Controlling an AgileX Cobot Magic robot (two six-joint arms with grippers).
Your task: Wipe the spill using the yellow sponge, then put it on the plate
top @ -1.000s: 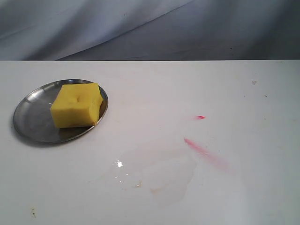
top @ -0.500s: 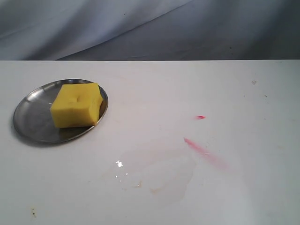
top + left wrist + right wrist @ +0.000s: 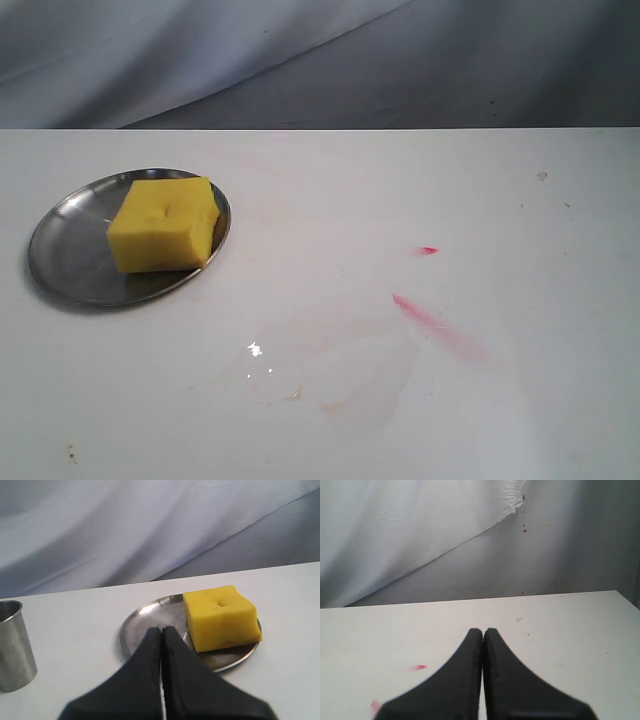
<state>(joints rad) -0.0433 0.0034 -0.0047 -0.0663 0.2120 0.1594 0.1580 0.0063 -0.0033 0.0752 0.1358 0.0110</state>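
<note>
The yellow sponge [image 3: 163, 222] lies on the silver plate [image 3: 62, 258] at the left of the exterior view, towards the plate's right side. The left wrist view shows the same sponge [image 3: 220, 616] on the plate [image 3: 145, 622]. My left gripper [image 3: 162, 629] is shut and empty, its tips pointing at the plate, apart from the sponge. No tan blotch remains; a pale wet smear [image 3: 335, 370] with small brownish specks marks the tabletop. My right gripper [image 3: 483, 631] is shut and empty over bare table. Neither gripper shows in the exterior view.
Thin pink-red streaks [image 3: 435, 325] and a small red dab [image 3: 428, 250] mark the table right of the smear. A metal cup [image 3: 14, 645] stands beside the plate in the left wrist view. Grey cloth hangs behind the table's far edge.
</note>
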